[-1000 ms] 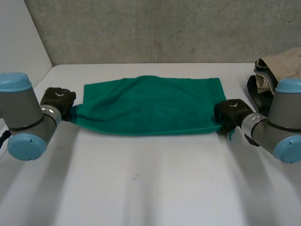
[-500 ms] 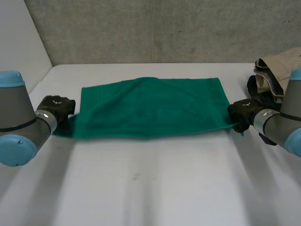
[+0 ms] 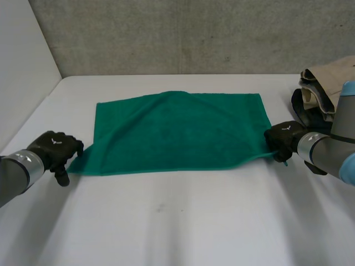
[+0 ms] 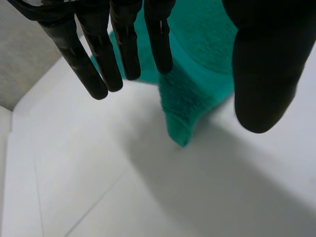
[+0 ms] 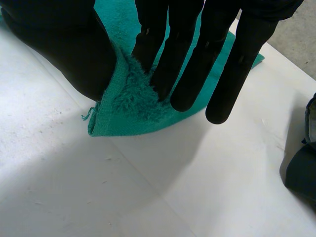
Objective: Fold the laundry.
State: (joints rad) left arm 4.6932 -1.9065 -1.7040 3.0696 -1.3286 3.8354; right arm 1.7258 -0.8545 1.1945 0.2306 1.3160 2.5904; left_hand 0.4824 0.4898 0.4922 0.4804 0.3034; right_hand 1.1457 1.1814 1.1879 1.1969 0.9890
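Observation:
A green towel (image 3: 177,130) lies spread flat across the white table (image 3: 177,221). My left hand (image 3: 54,147) is just off its near left corner, open and apart from the cloth. In the left wrist view its fingers (image 4: 123,44) are straight and the thumb stands wide, with the towel's corner (image 4: 197,84) lying loose on the table below them. My right hand (image 3: 285,138) is at the near right corner. There the thumb and straight fingers (image 5: 182,49) pinch the towel's corner (image 5: 128,111), lifting it slightly off the table.
A pile of beige and dark clothes (image 3: 321,88) sits at the back right, close behind my right arm; a dark piece of it (image 5: 301,168) lies beside the right hand. A white wall (image 3: 22,66) borders the table on the left.
My left hand let go of the near left corner and drew back toward the near left. The towel was pulled wider and now lies flatter. The right hand closed its pinch on its corner.

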